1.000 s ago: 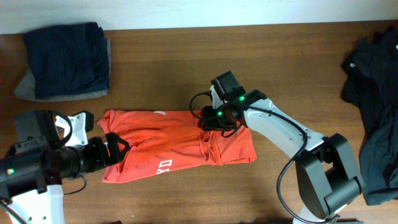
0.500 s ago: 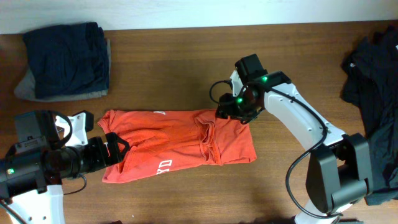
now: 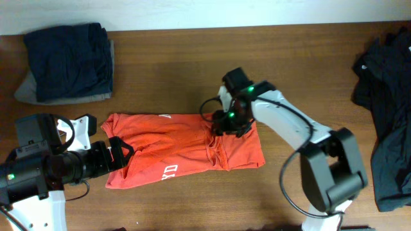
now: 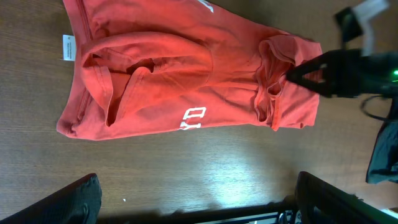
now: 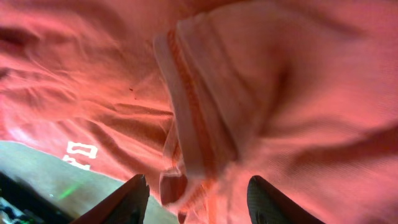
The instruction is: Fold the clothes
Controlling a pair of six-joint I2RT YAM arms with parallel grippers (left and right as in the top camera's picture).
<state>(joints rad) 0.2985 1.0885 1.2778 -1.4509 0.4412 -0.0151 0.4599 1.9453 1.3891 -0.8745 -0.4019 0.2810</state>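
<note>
Right gripper (image 3: 221, 126) is poised over the orange-red T-shirt (image 3: 173, 151)
It is lying mid-desk (image 3: 192, 58) toward the front edge, with the right fingers standing partly apart above its right half and the left gripper (image 3: 121, 154) gaping wide at its left edge.

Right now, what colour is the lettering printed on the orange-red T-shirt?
White lettering on the orange-red T-shirt; the left wrist view shows it best.

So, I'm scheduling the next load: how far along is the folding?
Done: the navy and grey stack sits folded, top left. In hand: the orange-red T-shirt, partly folded, with the open right gripper over its bunched fold. Left: the dark pile at the right edge.
</note>
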